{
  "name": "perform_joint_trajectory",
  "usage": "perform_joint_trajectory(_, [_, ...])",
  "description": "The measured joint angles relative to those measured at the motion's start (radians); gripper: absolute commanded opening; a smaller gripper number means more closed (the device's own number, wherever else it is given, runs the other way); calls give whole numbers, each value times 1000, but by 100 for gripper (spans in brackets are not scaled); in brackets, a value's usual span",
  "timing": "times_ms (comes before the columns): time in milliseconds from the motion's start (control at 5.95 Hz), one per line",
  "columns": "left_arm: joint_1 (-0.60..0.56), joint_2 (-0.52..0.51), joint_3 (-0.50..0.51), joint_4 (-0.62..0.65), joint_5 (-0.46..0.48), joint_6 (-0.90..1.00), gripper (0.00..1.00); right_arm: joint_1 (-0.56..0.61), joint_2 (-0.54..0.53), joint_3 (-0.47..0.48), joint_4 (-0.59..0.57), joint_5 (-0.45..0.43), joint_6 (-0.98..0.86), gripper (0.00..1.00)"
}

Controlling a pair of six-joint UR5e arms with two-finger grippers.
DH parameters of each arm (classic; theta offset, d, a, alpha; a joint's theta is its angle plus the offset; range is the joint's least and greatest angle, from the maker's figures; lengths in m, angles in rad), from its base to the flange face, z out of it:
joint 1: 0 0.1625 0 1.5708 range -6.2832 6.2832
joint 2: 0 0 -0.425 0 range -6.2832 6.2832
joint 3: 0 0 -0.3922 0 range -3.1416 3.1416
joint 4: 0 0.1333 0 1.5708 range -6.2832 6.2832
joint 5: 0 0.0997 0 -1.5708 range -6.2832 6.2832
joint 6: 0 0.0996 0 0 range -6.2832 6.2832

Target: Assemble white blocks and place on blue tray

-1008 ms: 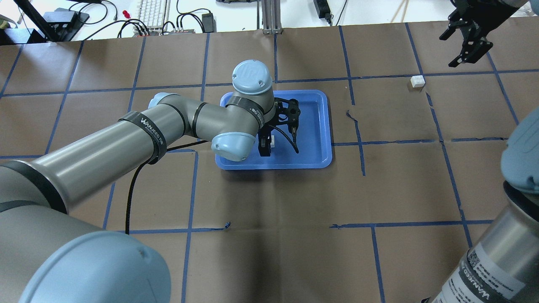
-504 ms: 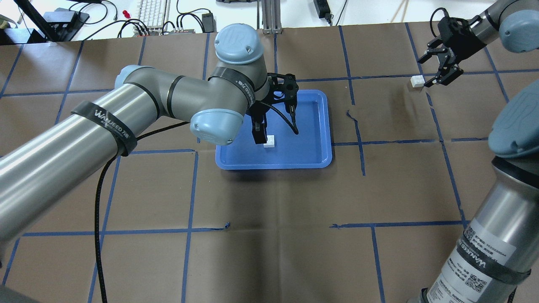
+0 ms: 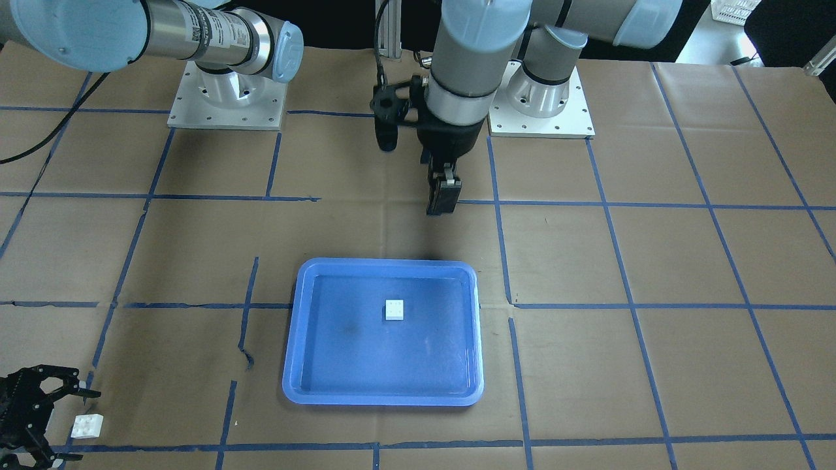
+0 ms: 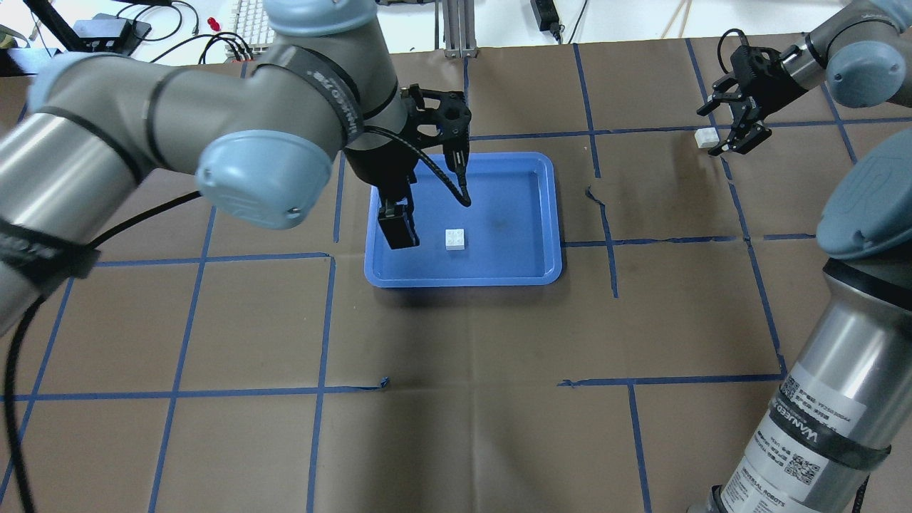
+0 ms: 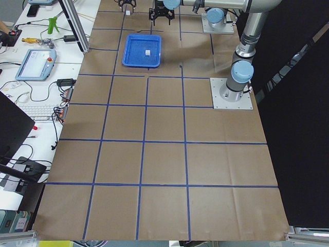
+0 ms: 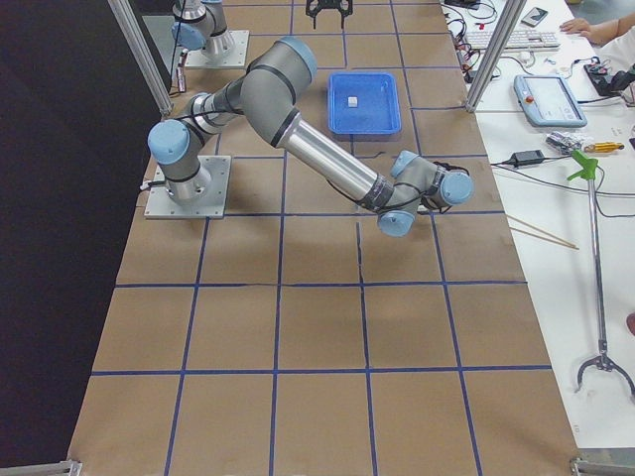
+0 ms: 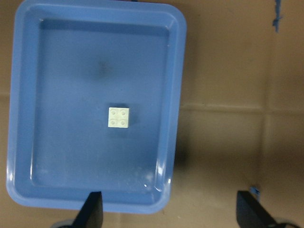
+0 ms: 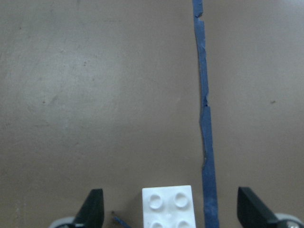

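While I'm watching the overhead view, the job is looking roughly half set up and not yet assembled. One white block [image 4: 455,239] is sitting studs-up near the middle of the blue tray [image 4: 463,279], loose, with nothing touching it. The left gripper [image 4: 435,225] is hanging well above the tray, jaws spread wide and empty; its wrist view is taking in almost the whole tray. The second block [image 4: 706,137] is lying on the brown paper at the upper right of that frame, well apart from the tray, just beside a blue tape line [image 8: 205,118]. The right gripper [image 4: 714,132] is sitting low around it, jaws spread. The block is lying between the fingers [image 8: 92,211], and I'm seeing gaps on both sides, so nothing is pinched yet. By my reading, I'm looking at these remaining steps: closing on that block, carrying it across, and pressing it onto the studs of the one in the tray. I'm counting two white blocks, one tray and two grippers.
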Motion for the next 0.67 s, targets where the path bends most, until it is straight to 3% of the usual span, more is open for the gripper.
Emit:
perform_joint_trajectory(336, [5, 48, 0, -50, 22, -204, 99, -1, 4, 1, -4, -8, 2, 67])
perform_joint_trajectory(672, [13, 63, -2, -25, 48, -562, 99, -1, 3, -1, -4, -20, 5, 46])
